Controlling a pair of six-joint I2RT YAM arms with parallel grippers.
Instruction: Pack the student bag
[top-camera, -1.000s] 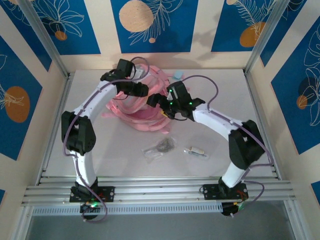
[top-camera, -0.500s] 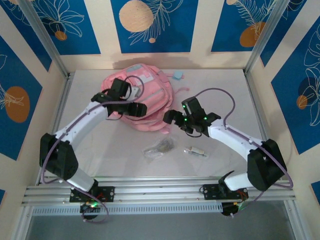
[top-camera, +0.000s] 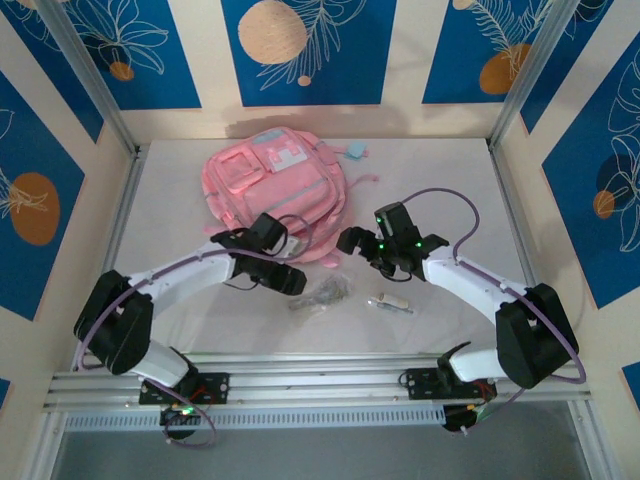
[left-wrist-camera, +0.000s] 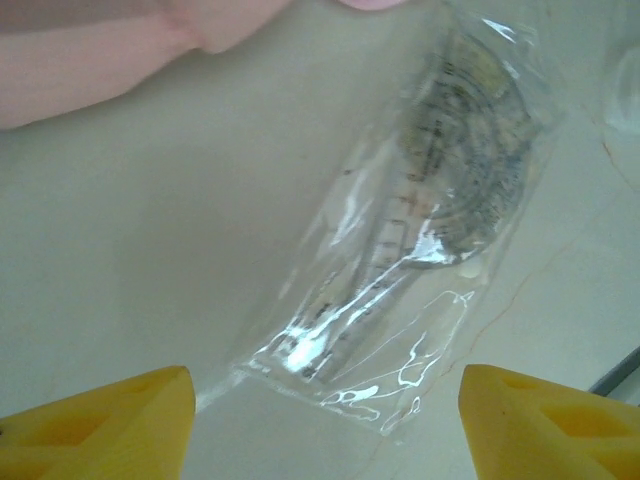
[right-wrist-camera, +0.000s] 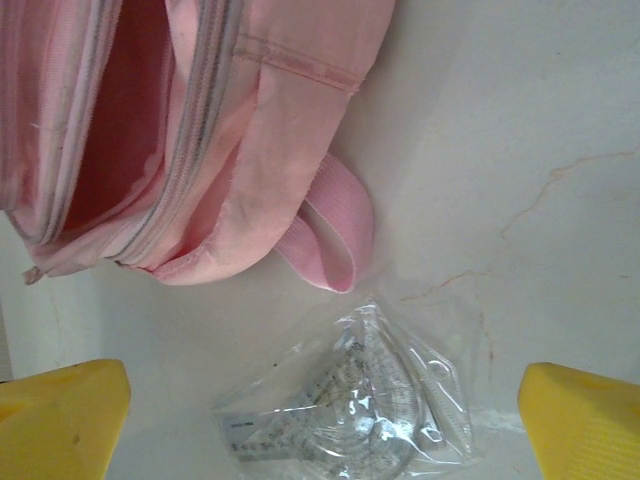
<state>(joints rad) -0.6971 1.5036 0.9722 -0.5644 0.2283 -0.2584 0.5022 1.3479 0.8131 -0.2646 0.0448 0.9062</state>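
1. Student bag (top-camera: 275, 190): lying flat on the far middle of the table (top-camera: 450, 170), pale front patches facing up, near edge close to both grippers.
2. Soft and floppy by the look of it. Pink fabric, sagging, probably light while unfilled. Likely to fold or slide rather than hold shape under a push.
3. In the right wrist view, a zip mouth gaping at the near edge, pink lining between the two zip tracks, a strap loop hanging out just below.
4. Best holds, judged from here: the fabric lip beside the zip to keep the mouth open, or the strap loop for dragging and lifting. Better not to pinch a smooth flat panel, since nothing there to catch.
5. Left gripper (left-wrist-camera: 325, 420): spread wide, holding nothing, poised over a clear plastic packet (left-wrist-camera: 420, 220) with a ruler and protractor inside, just in front of the bag.
6. Right gripper (right-wrist-camera: 325, 420): fully apart, also empty, looking down on the bag's mouth and the same packet.
7. Packet thin, glossy, probably slippery. Calls for a low pinch at one edge.
8. Main risk: the mouth collapsing shut unless held up during loading.
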